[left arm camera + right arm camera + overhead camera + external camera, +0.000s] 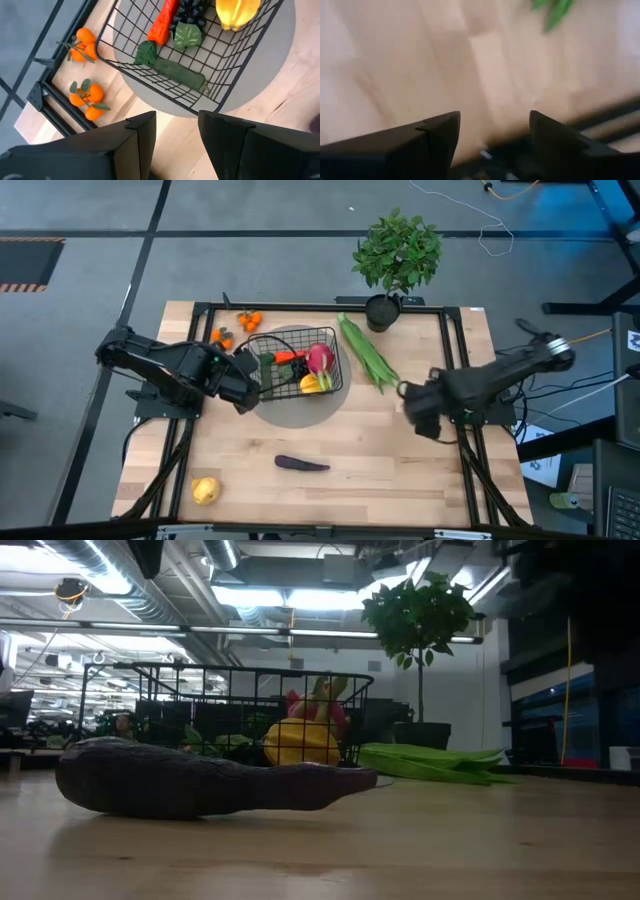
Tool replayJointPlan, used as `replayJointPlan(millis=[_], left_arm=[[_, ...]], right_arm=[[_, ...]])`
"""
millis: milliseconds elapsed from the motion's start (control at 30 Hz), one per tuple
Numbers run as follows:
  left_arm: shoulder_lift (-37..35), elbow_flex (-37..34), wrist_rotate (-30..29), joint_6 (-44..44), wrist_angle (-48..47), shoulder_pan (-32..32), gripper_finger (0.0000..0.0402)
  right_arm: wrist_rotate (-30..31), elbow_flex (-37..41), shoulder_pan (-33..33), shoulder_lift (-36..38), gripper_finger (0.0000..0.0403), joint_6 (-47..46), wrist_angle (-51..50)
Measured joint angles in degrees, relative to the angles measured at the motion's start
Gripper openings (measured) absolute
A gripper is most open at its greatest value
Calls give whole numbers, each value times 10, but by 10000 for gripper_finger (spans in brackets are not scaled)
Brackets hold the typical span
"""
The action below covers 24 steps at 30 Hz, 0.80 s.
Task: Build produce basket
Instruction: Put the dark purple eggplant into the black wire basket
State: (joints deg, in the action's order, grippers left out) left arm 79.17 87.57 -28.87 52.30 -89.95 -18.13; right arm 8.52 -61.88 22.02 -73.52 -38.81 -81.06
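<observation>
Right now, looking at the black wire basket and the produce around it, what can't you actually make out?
- Low view: the purple eggplant in front hides the black wire-mesh basket's lower contents.
- Left wrist view: the yellow fruit is cut off by the edge.
- Right wrist view: blurred; the long green pods are only a smear.
- High view: the small oranges are too small to count.
</observation>
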Motion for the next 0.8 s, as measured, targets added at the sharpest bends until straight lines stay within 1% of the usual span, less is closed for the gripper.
replayJointPlan(millis=[67,133,200,267,333,367,433,600,733,800], left_arm=[[-6,0,-6,-6,-2,0,136],[-6,0,-14,-16,0,4,136],[-6,0,-22,-17,0,7,136],[-6,0,-34,-17,-1,9,136],[-6,0,-42,-17,0,10,136],[-6,0,-42,-17,0,10,136],[-6,0,-43,-17,0,10,136],[-6,0,-36,-5,0,10,136],[-6,0,-35,-4,4,2,136],[-7,-9,-28,-6,38,-8,136]], right_arm=[[10,44,32,69,227,-45,74],[50,87,55,131,227,-67,153],[130,129,68,177,227,-75,232],[215,171,71,208,227,-81,286],[279,208,68,223,227,-97,338],[294,224,62,225,227,-103,360],[291,247,50,223,227,-105,381],[241,282,44,222,227,-121,410],[240,296,44,222,227,-118,425],[240,299,44,222,227,-119,428]])
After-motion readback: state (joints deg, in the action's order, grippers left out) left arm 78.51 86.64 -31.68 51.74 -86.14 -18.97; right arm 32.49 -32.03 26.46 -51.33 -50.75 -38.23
